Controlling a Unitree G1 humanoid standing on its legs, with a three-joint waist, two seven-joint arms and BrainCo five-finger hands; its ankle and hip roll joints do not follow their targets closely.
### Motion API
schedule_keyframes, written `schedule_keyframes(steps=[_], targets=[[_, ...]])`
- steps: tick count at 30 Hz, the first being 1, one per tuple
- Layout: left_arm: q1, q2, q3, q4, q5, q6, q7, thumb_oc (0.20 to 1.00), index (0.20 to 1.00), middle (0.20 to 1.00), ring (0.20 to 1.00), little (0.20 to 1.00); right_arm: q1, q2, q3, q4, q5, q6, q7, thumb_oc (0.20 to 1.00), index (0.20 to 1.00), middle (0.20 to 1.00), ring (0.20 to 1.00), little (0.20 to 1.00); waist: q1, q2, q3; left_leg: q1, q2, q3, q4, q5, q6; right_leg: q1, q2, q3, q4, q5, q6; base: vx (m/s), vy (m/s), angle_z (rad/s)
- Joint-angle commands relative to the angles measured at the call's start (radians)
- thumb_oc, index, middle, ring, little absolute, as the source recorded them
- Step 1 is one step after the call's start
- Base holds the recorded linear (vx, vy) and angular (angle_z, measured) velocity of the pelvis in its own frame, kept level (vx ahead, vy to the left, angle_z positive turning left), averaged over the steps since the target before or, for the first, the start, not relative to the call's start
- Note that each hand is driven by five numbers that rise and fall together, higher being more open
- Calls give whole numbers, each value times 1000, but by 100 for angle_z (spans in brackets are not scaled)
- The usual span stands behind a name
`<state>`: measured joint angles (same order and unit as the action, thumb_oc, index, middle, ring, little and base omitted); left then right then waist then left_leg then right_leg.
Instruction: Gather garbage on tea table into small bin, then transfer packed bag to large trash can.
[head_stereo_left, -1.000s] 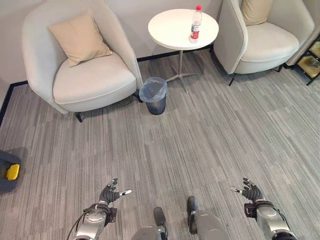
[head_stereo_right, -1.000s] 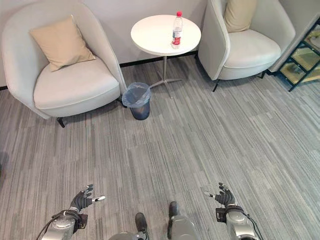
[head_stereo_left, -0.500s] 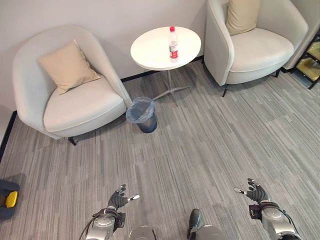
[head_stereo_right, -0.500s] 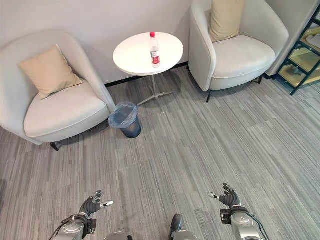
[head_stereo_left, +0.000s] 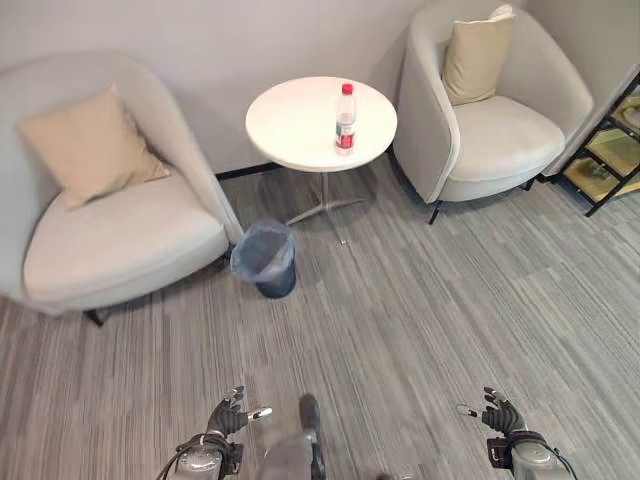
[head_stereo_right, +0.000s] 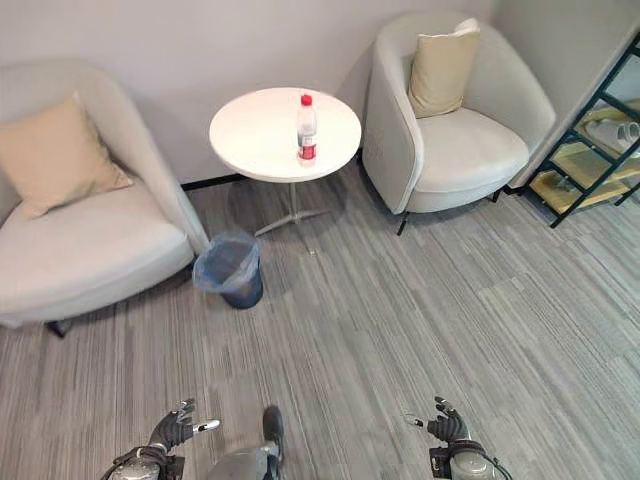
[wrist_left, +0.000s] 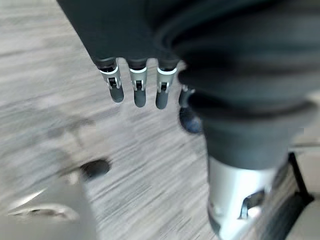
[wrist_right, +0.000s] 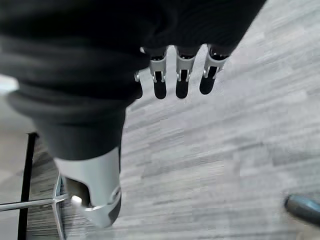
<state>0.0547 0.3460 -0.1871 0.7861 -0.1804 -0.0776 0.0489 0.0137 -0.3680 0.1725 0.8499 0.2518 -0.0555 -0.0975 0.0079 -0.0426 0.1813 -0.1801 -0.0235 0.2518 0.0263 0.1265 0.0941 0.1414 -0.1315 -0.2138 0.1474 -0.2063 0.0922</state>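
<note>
Task progress: not begun, as far as the views show. The one item of garbage, a plastic bottle (head_stereo_left: 344, 118) with a red cap and red label, stands upright on the round white bench (head_stereo_left: 300, 125), toward its right side. The small bin (head_stereo_left: 266, 260), lined with a bluish bag, stands on the floor just beside the bench's foot, on its left. The bag looks open at the mouth and nothing can be made out inside it. A large trash can cannot be identified. Remaining, by my judgement: approach, collect the bottle, drop it in the bin, take out the bag, carry it off.

Left hand (head_stereo_left: 226, 417): low in the head view, well apart from the bench, fingers (wrist_left: 135, 91) straight and relaxed, holding nothing.

Right hand (head_stereo_left: 497, 414): likewise low, fingers (wrist_right: 182, 82) straight, empty.

Room, left to right: a pale armchair (head_stereo_left: 110, 240) carrying a beige cushion (head_stereo_left: 88, 143); the bin; the bench against a light wall; a second pale armchair (head_stereo_left: 490, 130) with an upright beige cushion (head_stereo_left: 473, 55); a dark-framed shelf unit (head_stereo_right: 590, 135) at the far right.

Surface: grey striped carpet (head_stereo_left: 420, 300), bare between the robot and the bench.
</note>
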Motion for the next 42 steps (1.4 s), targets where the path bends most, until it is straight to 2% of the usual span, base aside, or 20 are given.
schedule_keyframes(steps=[1,4,6,10,12,15,16,18,19,20,22,23,25,26,28,30,31,32,36,42], targets=[[-27,32,14,-28,-19,-35,18,1000,1000,1000,1000,1000,-64,-24,-9,-71,-25,-30,9,1000,1000,1000,1000,1000,30,1,10,-13,31,-18,119,-171,-93,-77,-17,82,164,91,58,349,202,-2],[-28,34,21,-26,-18,-38,25,1000,1000,1000,1000,1000,-71,-23,0,-79,-30,-32,11,1000,1000,1000,1000,1000,23,16,17,34,18,-26,101,-189,-76,-150,-17,97,225,127,51,161,80,28],[-29,35,25,-29,-25,-39,29,1000,1000,1000,1000,1000,-81,-29,2,-93,-32,-31,12,1000,1000,1000,1000,1000,9,42,27,80,20,-45,69,-202,-71,-238,7,93,225,104,35,241,64,-1],[-33,28,27,-13,-27,-41,30,1000,1000,1000,1000,1000,-97,-38,6,-99,-33,-30,11,1000,1000,1000,1000,1000,-20,52,60,163,8,-55,45,-244,-80,-328,2,35,46,142,33,295,-29,-14],[-55,10,29,11,-14,-44,30,1000,1000,1000,1000,1000,-87,-40,-4,-109,-38,-26,9,1000,1000,1000,1000,1000,-67,51,80,244,-5,-88,39,-289,-102,-409,-3,31,-112,215,66,676,-201,18],[-56,9,27,9,-5,-48,29,1000,1000,1000,1000,1000,-73,-47,-9,-120,-44,-26,11,1000,1000,1000,1000,1000,-82,48,79,284,-9,-108,45,-326,-112,-410,-15,44,-126,232,75,443,-190,46],[-49,0,26,10,-7,-53,31,1000,1000,1000,1000,1000,-59,-54,-7,-125,-43,-31,17,1000,1000,1000,1000,1000,-84,44,66,305,-11,-122,74,-351,-127,-389,-23,49,-109,260,57,360,-229,74],[-47,-5,26,13,-12,-51,31,1000,1000,1000,1000,1000,-57,-60,-6,-125,-47,-29,17,1000,1000,1000,1000,1000,-88,49,64,302,0,-129,95,-342,-139,-384,-20,41,-95,259,49,341,-256,60],[-49,-18,26,26,-26,-50,33,1000,1000,1000,1000,1000,-59,-69,-7,-122,-45,-35,16,1000,1000,1000,1000,1000,-92,64,58,297,35,-135,154,-279,-176,-362,0,27,-73,244,24,296,-281,56],[-48,-19,24,27,-25,-47,31,1000,1000,1000,1000,1000,-55,-72,-9,-133,-42,-35,17,1000,1000,1000,1000,1000,-95,62,53,281,50,-132,190,-243,-189,-354,2,20,-76,233,14,296,-283,57],[-48,-19,24,27,-25,-47,31,1000,1000,1000,1000,1000,-54,-72,-9,-133,-42,-34,17,1000,1000,1000,1000,1000,-96,63,52,279,52,-134,193,-244,-190,-355,3,18,-76,233,13,183,-209,40],[-54,-22,16,12,-40,-40,27,1000,1000,1000,1000,1000,-42,-80,-8,-151,-19,-39,16,1000,1000,1000,1000,1000,-93,55,60,209,109,-119,388,-137,-216,-294,34,10,-76,178,-38,366,-414,6],[-68,-24,6,27,-39,-38,29,1000,1000,1000,1000,1000,-46,-84,-6,-131,-14,-32,11,1000,1000,1000,1000,1000,-89,45,65,171,131,-106,452,-116,-210,-257,50,11,-80,146,-58,312,-343,14],[-68,-24,6,28,-39,-38,29,1000,1000,1000,1000,1000,-47,-83,-6,-130,-14,-32,11,1000,1000,1000,1000,1000,-90,42,62,168,128,-106,449,-112,-209,-260,47,10,-81,148,-58,233,-194,12],[-82,-31,-10,37,-36,-32,29,1000,1000,1000,1000,1000,-47,-86,1,-108,-15,-25,10,1000,1000,1000,1000,1000,-74,33,72,92,117,-71,388,-190,-175,-213,49,6,-87,112,-57,274,-144,-5],[-82,-31,-13,38,-32,-31,28,1000,1000,1000,1000,1000,-44,-88,-2,-109,-12,-24,12,1000,1000,1000,1000,1000,-70,31,74,75,112,-54,352,-209,-168,-200,48,3,-89,104,-52,178,-49,6],[-79,-31,-17,36,-26,-30,26,1000,1000,1000,1000,1000,-41,-87,-5,-105,-11,-22,10,1000,1000,1000,1000,1000,-63,29,73,42,108,-34,295,-208,-165,-178,48,0,-95,96,-46,246,-35,-15],[-73,-29,-17,27,-24,-28,24,1000,1000,1000,1000,1000,-37,-86,-5,-94,-13,-21,7,1000,1000,1000,1000,1000,-47,34,72,12,104,-22,194,-161,-176,-142,59,-1,-104,83,-40,323,-38,-12],[-60,-26,-12,22,-22,-27,25,1000,1000,1000,1000,1000,-33,-76,-4,-85,-16,-20,-1,1000,1000,1000,1000,1000,-28,40,71,-30,115,14,102,-63,-204,-78,82,-1,-120,65,-35,246,13,-28],[-28,-27,9,39,-23,-21,22,1000,1000,1000,1000,1000,-30,-58,2,-87,-38,-16,7,1000,1000,1000,1000,1000,-6,25,36,9,93,22,105,-105,-173,-1,72,25,-116,30,-17,286,116,-29]])
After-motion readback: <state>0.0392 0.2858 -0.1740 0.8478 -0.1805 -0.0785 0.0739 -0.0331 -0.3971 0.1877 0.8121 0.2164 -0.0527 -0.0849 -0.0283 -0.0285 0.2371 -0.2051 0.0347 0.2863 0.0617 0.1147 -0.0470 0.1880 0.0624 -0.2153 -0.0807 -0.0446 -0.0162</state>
